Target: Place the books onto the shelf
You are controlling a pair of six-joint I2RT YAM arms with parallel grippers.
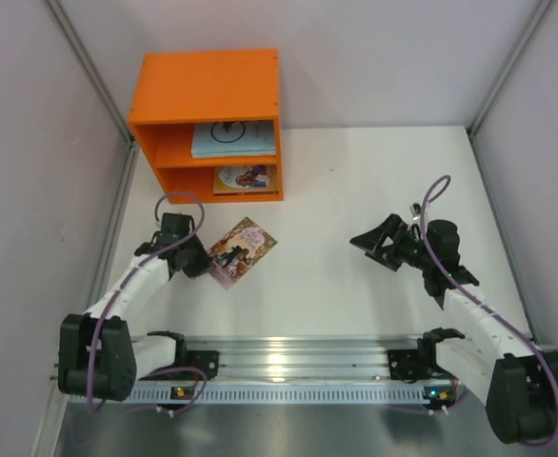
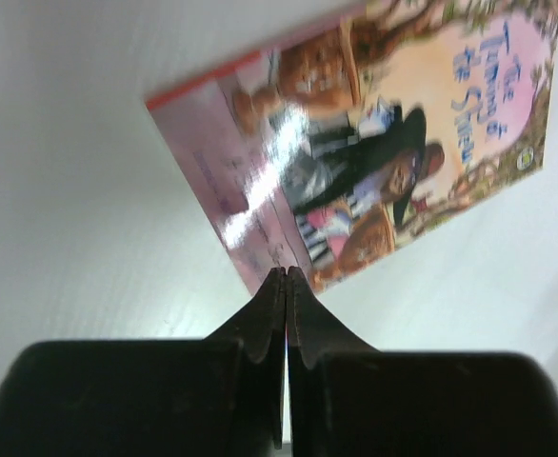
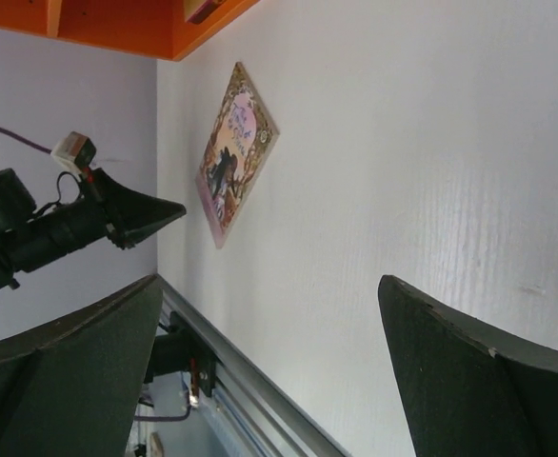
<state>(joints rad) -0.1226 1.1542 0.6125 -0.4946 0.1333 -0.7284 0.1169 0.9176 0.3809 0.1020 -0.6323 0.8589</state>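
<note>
While one book (image 1: 244,249) lies by the clenched left gripper (image 2: 286,274), two occupy the shelf (image 1: 208,81); right gripper (image 3: 269,286) released.

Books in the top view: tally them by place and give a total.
Upper compartment of orange shelf, pale blue-white paperback: 1
Lower compartment, pale illustrated paperback: 1
White table, pinkish illustrated paperback: 1
Total: 3 visible

We look down on a flat white matte surface (image 1: 355,305), closed in by plain pale grey panel walls (image 1: 384,57) behind it and on either side. Slim aluminium posts (image 1: 87,71) rise at its far corners. A ribbed aluminium rail (image 1: 298,354) runs along its near edge, catching a bright glare.
</note>
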